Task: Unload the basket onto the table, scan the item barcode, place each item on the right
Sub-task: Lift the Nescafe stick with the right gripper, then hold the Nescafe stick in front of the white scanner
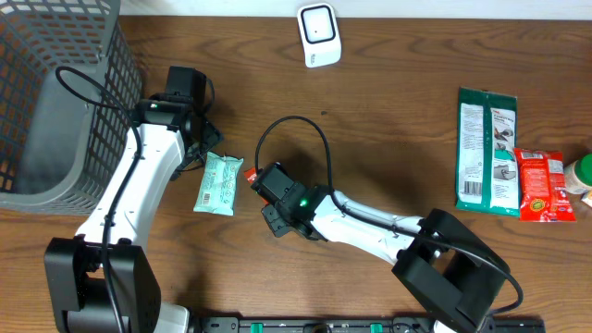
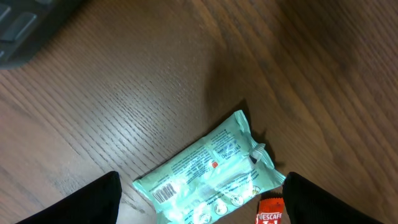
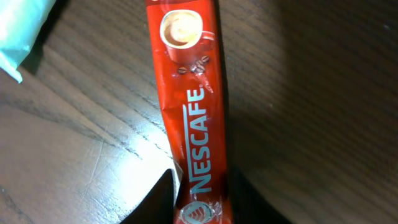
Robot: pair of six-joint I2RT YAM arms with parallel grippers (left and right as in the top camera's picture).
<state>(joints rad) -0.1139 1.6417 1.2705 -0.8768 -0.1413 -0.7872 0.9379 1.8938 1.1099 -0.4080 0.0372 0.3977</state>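
The red Nescafe stick [image 3: 193, 118] lies flat on the tabletop [image 1: 370, 111], left of centre. Its long axis runs in line with the right arm, with the coffee-cup end pointing far and left. The mint-green packet [image 1: 218, 182] lies just beside it on the left, long axis near to far, barcode up. Bare wood opens to the right and far, up to the white scanner [image 1: 319, 35] at the far edge. A grey basket [image 1: 83, 55] stands far left. The right jaws stand narrow about the stick's near end, one finger [image 3: 158, 199] touching its edge; whether they pinch it I cannot tell. The left jaws hang wide over the packet, holding nothing.
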